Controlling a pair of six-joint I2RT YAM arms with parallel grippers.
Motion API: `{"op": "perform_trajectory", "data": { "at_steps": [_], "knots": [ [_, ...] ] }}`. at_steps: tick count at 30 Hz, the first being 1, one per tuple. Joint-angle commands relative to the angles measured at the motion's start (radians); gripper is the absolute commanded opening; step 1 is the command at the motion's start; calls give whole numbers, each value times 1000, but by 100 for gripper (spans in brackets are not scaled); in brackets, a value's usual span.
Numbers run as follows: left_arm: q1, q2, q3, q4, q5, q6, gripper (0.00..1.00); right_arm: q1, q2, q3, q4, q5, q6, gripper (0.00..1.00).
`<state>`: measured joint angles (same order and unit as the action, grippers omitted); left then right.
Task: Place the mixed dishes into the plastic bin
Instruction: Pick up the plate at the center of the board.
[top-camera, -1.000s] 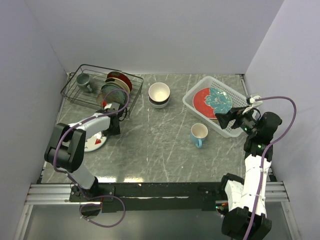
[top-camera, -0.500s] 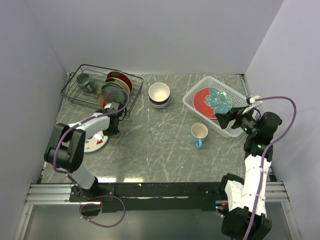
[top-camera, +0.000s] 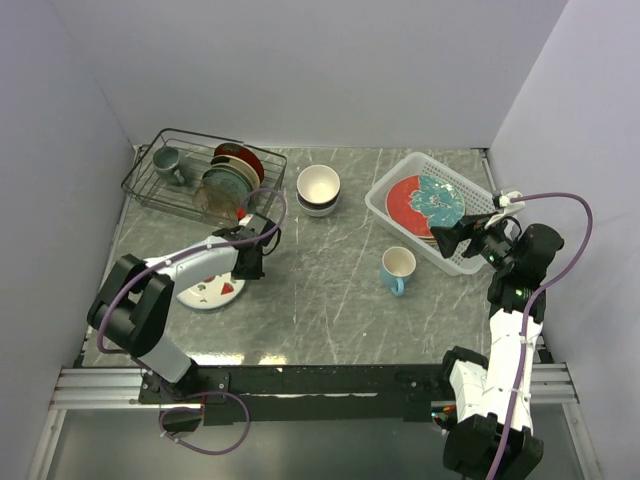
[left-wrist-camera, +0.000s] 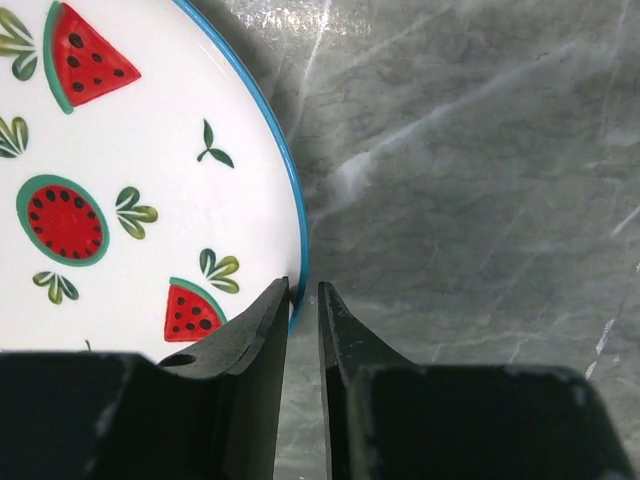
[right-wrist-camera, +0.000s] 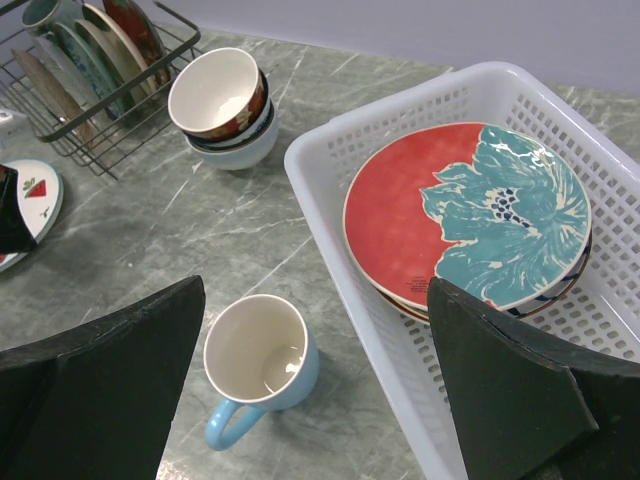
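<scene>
From above: a grey marbled table (top-camera: 330, 300), arm bases along its near edge. At far left, a black wire rack (top-camera: 150, 185) holding a grey-green mug (top-camera: 166, 160) and a row of upright plates (top-camera: 228, 178). Just right of the rack, stacked bowls (top-camera: 319, 188), cream inside. At far right, the white bin (top-camera: 385, 200), set at an angle, with a red plate (top-camera: 425, 203) bearing a teal flower lying flat inside. On the table near the bin's near left side, a light blue mug (top-camera: 397, 268), upright, handle toward the near edge. At near left, a white watermelon plate (top-camera: 205, 292) flat on the table, on the near side of the rack, with the left gripper (top-camera: 250, 265) low at its right edge. Over the bin's near right corner, the right gripper (top-camera: 455, 235), raised. From the left wrist: black fingers almost together, empty at the blue rim of the watermelon plate, only a thin slit between them; red fruit slices and green leaves across the white surface, bare marble to the right. From the right wrist: fingers spread wide with nothing between them, hovering above the table; below, the light blue mug, empty, just beside the bin but apart from it; in the bin, the red plate on top of other plates, their edges showing under its near side; farther left, the stacked bowls, the rack, and a sliver of the watermelon plate.
</scene>
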<state>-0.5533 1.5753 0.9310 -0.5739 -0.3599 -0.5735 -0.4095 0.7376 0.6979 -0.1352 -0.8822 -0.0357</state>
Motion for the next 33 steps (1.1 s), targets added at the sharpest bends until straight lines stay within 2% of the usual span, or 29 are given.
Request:
{"op": "perform_trajectory", "data": {
  "at_steps": [1, 4, 6, 9, 12, 14, 19, 26, 33],
  "knots": [
    [-22, 20, 3, -14, -16, -34, 25, -6, 3, 17, 20, -6, -10, 100],
    [-30, 51, 15, -29, -62, -35, 37, -6, 3, 18, 19, -6, -12, 100],
    [-37, 78, 29, -35, -91, -37, 40, -6, 5, 18, 19, -4, -12, 100],
    [-53, 133, 57, -63, -137, -49, 39, -5, 2, 18, 19, -4, -13, 100],
    [-74, 176, 74, -79, -174, -63, 32, -6, 3, 20, 19, -4, -13, 100],
    [-80, 189, 78, -84, -189, -72, 21, -5, 3, 20, 17, -4, -13, 100],
    [-109, 183, 97, -107, -228, -85, 2, -5, 0, 20, 19, -6, -12, 100],
    [-181, 71, 124, -148, -231, -103, 1, -5, -3, 17, 19, -8, -13, 100],
    [-345, -75, 161, -236, -303, -112, 1, -5, -3, 14, 23, -26, -10, 100]
  ]
}}
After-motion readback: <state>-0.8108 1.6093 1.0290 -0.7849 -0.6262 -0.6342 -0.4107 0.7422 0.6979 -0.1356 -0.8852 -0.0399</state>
